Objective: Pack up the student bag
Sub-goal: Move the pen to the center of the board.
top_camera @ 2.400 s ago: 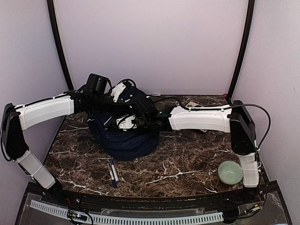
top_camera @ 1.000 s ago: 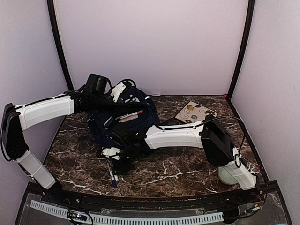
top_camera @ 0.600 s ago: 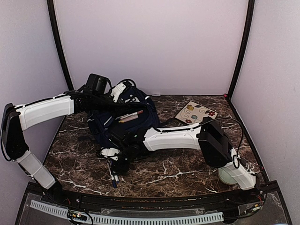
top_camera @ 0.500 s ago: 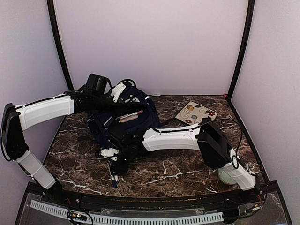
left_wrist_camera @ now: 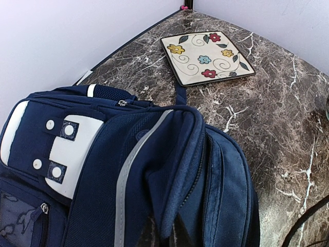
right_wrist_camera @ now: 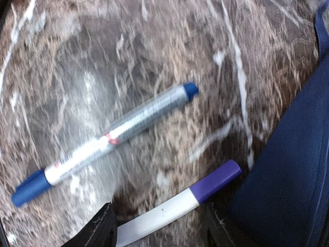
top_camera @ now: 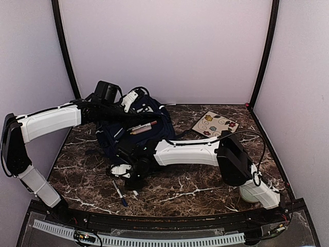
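On the desk (right_wrist_camera: 92, 56) just beside the student bag (right_wrist_camera: 288, 170), a purple-capped white pen (right_wrist_camera: 175, 206) is bracketed by the spread right fingers (right_wrist_camera: 105, 229), long axis nearly finger to finger; a wrist turn is probably needed; the bag's flap is pinched by the left fingers (left_wrist_camera: 177, 237).
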Tool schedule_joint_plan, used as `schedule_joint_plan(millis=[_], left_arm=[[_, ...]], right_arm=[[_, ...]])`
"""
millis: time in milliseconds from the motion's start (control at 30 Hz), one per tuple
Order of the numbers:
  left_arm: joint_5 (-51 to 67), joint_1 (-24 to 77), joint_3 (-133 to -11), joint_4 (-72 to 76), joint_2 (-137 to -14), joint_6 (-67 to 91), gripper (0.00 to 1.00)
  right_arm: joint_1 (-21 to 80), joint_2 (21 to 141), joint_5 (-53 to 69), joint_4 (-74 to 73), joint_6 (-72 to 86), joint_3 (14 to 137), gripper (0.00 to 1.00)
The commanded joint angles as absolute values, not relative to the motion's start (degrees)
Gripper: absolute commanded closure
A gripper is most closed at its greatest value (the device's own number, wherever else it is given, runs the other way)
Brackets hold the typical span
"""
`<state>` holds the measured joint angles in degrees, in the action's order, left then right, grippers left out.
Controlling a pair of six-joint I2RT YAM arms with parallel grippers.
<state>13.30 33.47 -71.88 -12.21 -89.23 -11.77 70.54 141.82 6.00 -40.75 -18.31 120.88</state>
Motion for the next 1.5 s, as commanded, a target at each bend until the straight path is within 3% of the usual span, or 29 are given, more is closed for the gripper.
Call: schedule_joint_plan(millis=[0, 300, 533, 833, 1067, 1267, 1467], left_arm=[[17.55, 33.93, -73.13, -7.49, -87.04, -11.08, 1.00], [17.58, 34.01, -72.95, -7.34, -88.10, -10.90, 1.00], [17.88, 33.98, -73.19, -7.47, -88.50, -10.72, 1.00], [17.46, 34.02, -73.16, -7.81, -88.55, -11.05, 1.00], [18.05, 34.01, -73.43, -7.93, -89.26, -10.83, 1.00], [18.10, 34.01, -73.47, -8.04, -89.56, -10.81, 1.00], [18.23, 34.02, -73.55, -8.17, -90.15, -10.72, 1.00]], right_arm=[[69.97, 138.42, 1.22, -48.00, -22.53, 118.27, 0.45], [69.91, 137.35, 0.41, -51.00, -26.79, 116.55, 0.68], [69.69, 133.41, 1.90, -52.66, -30.69, 111.34, 0.75], [68.30, 125.83, 0.86, -51.67, -33.75, 95.86, 0.86], [66.01, 117.12, -1.75, -51.90, -37.05, 84.17, 0.86], [65.65, 114.30, 1.12, -50.54, -36.48, 83.39, 0.65], [65.94, 119.32, 4.33, -53.13, -33.70, 89.64, 0.62]])
